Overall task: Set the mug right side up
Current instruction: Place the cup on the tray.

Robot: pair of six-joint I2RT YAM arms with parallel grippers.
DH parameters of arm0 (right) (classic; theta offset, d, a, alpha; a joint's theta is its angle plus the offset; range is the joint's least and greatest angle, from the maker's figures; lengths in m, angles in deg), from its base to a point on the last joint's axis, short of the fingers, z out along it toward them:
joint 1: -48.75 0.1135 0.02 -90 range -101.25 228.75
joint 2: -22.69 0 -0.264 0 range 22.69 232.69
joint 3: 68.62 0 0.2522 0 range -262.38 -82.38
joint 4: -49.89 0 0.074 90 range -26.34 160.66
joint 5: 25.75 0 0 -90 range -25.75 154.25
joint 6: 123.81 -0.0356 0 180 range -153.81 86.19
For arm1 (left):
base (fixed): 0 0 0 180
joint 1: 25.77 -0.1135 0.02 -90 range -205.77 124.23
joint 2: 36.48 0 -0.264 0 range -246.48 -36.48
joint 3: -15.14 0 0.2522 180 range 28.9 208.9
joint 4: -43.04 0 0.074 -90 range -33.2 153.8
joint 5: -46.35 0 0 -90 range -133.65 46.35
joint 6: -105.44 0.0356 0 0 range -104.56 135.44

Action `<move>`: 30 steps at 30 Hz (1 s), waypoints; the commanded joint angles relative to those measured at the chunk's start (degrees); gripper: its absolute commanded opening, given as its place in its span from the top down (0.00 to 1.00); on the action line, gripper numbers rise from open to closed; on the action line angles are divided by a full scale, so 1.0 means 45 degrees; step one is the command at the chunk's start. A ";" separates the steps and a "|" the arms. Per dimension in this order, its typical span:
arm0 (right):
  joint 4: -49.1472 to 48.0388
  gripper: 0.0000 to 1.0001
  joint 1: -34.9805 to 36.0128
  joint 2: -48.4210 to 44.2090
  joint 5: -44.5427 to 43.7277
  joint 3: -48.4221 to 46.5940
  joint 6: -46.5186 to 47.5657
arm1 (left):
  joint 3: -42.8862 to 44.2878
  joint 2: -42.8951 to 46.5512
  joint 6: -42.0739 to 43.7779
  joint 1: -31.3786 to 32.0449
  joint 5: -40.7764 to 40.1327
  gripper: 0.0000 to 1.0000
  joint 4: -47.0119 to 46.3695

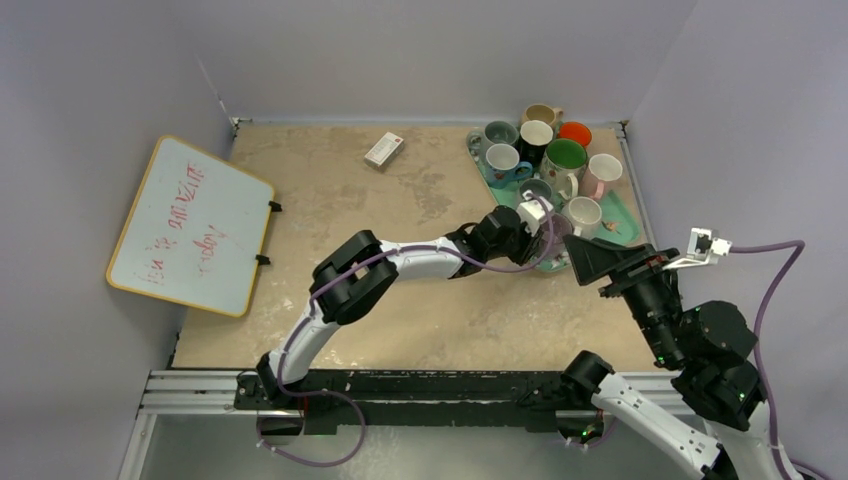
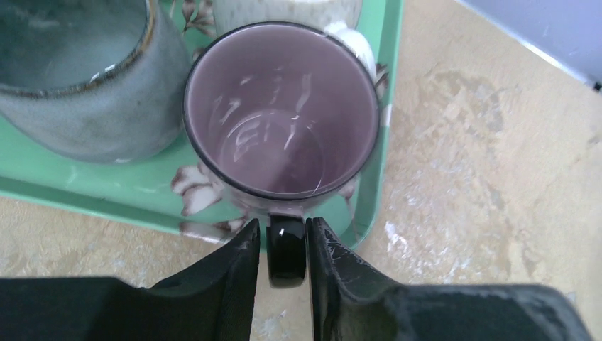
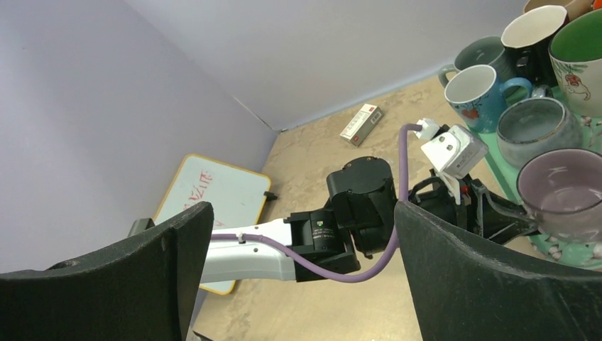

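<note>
A purple mug (image 2: 280, 114) stands upright, mouth up, at the near corner of the green tray (image 2: 106, 192). Its black handle (image 2: 287, 252) points out over the tray edge. My left gripper (image 2: 282, 226) is closed around that handle, the right finger touching it and a thin slit showing at the left finger. In the top view the left gripper (image 1: 535, 222) reaches to the tray's near side, and the mug (image 1: 557, 228) is partly hidden behind it. The mug also shows in the right wrist view (image 3: 564, 192). My right gripper (image 1: 590, 262) is wide open and empty, held above the table (image 3: 302, 213).
Several other upright mugs crowd the tray (image 1: 625, 215); a grey one (image 2: 78, 78) stands right beside the purple mug. A whiteboard (image 1: 190, 225) leans at the left edge. A small white box (image 1: 383, 149) lies at the back.
</note>
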 commanded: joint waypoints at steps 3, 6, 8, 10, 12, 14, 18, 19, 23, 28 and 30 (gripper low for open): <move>-0.0338 0.01 0.0049 -0.0326 -0.0449 0.0019 -0.0046 | 0.0813 0.0428 -0.0555 0.0091 0.0824 0.67 -0.1030; -0.0323 0.01 0.0049 -0.0355 -0.0420 0.0042 -0.0087 | 0.0834 0.0356 -0.0797 0.0091 0.0955 0.66 -0.1125; -0.0288 0.01 0.0060 -0.0399 -0.0452 0.0024 -0.0107 | 0.0852 0.0278 -0.0855 0.0091 0.0978 0.66 -0.1148; -0.0255 0.01 0.0052 -0.0471 -0.0454 0.0023 -0.0112 | 0.0863 0.0188 -0.0894 0.0091 0.1000 0.69 -0.1175; -0.0232 0.01 0.0053 -0.0518 -0.0471 0.0059 -0.0125 | 0.0887 0.0089 -0.0935 0.0076 0.1017 0.71 -0.1211; -0.0228 0.01 0.0049 -0.0547 -0.0487 0.0081 -0.0129 | 0.0953 -0.0026 -0.1088 0.0072 0.1084 0.72 -0.1284; -0.0206 0.01 0.0049 -0.0554 -0.0526 0.0101 -0.0125 | 0.1254 -0.0336 -0.1361 0.0071 0.1386 0.74 -0.1254; -0.0206 0.01 0.0059 -0.0553 -0.0528 0.0101 -0.0116 | 0.1338 -0.0382 -0.1404 0.0071 0.1449 0.74 -0.1197; -0.0210 0.01 0.0049 -0.0577 -0.0579 0.0156 -0.0035 | 0.1319 -0.0217 -0.1612 0.0071 0.1577 0.74 -0.1148; -0.0392 0.01 0.0054 -0.0519 -0.0433 0.0381 -0.0048 | 0.0599 0.1147 -0.1920 0.0009 0.1376 0.67 -0.0906; -0.0437 0.01 0.0049 -0.0471 -0.0320 0.0456 -0.0029 | -0.0104 0.1910 -0.2348 -0.0177 0.1313 0.65 -0.0923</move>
